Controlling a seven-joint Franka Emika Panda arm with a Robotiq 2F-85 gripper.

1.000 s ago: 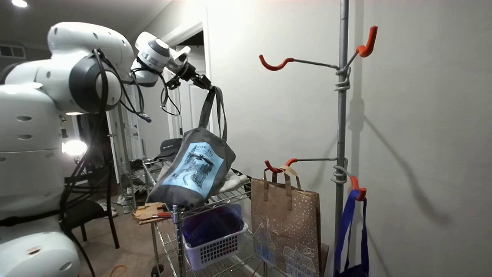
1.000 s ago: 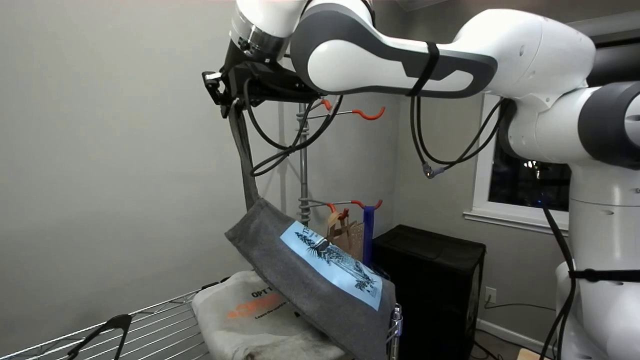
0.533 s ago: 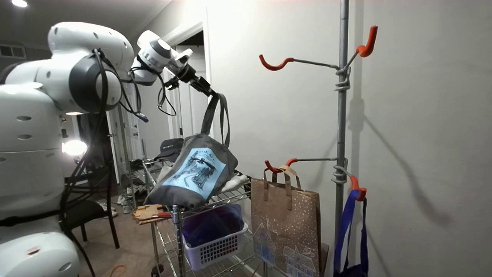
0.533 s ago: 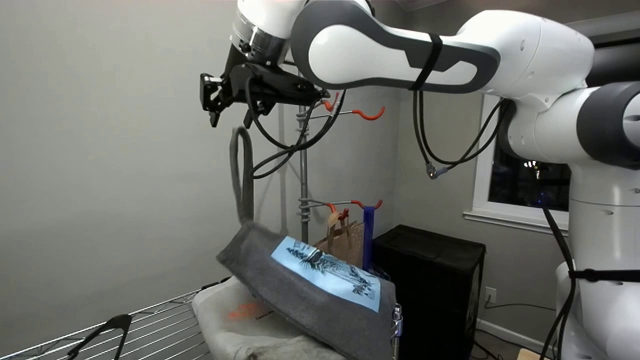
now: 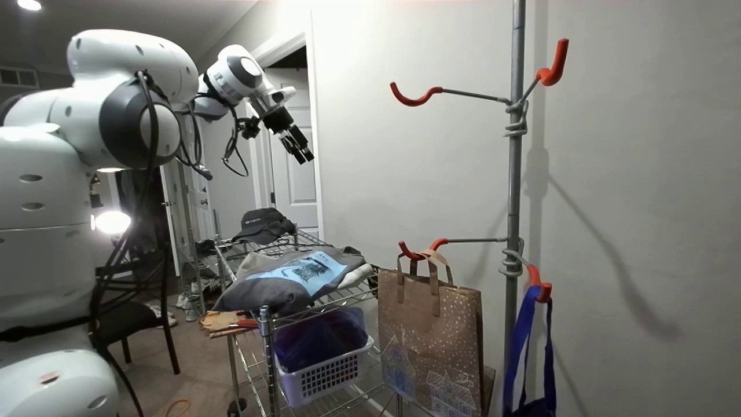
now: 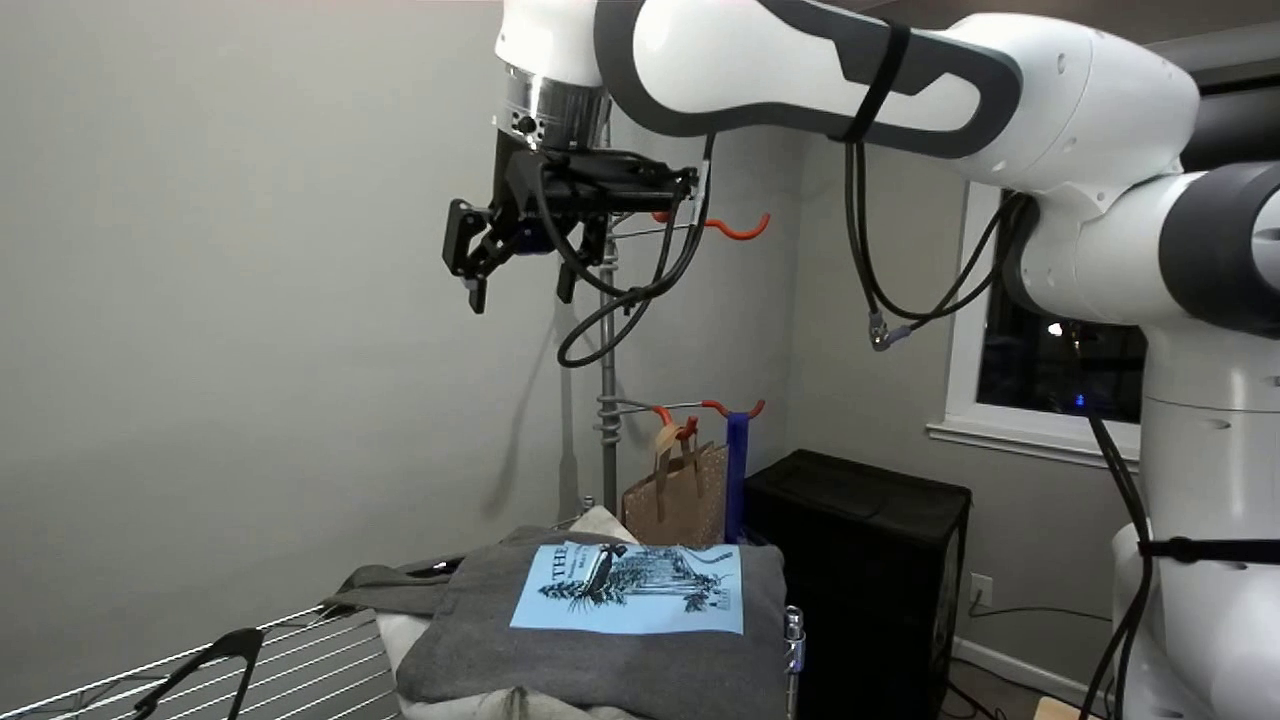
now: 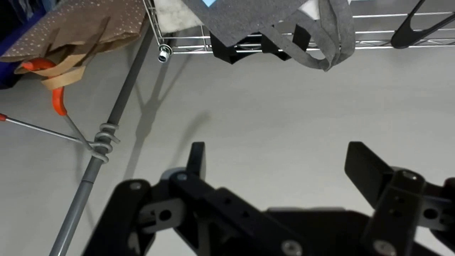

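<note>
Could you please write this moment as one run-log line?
tool: open, empty | printed gray tote bag: lying atop pale fabric on wire rack | brown paper bag: hanging on red hook

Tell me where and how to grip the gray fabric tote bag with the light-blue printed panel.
Best by one of its gray fabric strap loops, probably from above, where the open black two-finger gripper hangs: the tote bag lies flattened, while the thin loops stick out toward the gray wall with visible gaps inside.
</note>
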